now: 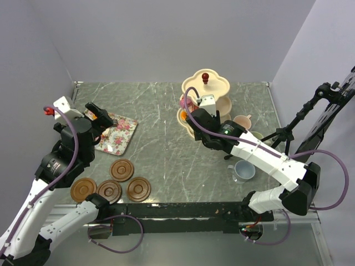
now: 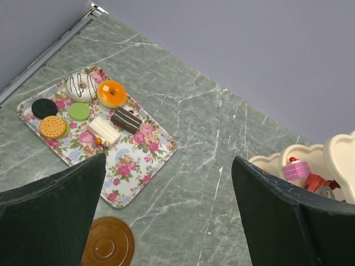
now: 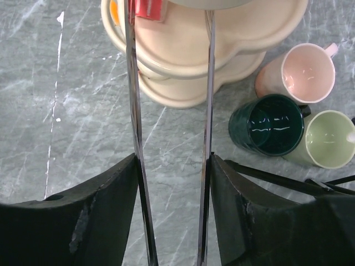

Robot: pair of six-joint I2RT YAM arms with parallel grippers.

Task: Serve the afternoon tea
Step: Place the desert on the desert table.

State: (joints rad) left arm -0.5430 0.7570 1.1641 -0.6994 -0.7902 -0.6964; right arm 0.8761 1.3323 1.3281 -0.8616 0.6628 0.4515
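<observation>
Left gripper (image 2: 169, 163): released, jaws wide, over the tray (image 2: 138, 166). Cakes (image 2: 89, 108) lie on the tray; four saucers (image 1: 122, 170) sit near the front edge. Right gripper (image 3: 172, 166): half open, holding tongs (image 3: 133, 111), whose tips reach the stand (image 3: 222, 39). Three mugs (image 3: 275, 124) stand just right of the stand; the grey-blue mug (image 1: 243, 170) sits apart, nearer the front.

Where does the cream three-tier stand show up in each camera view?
Top external: stand upper centre-right.
Left wrist: stand cut off at the right edge.
Right wrist: stand top centre, behind the tongs.
Shared landmark: the green marbled table beneath it in all three.
</observation>
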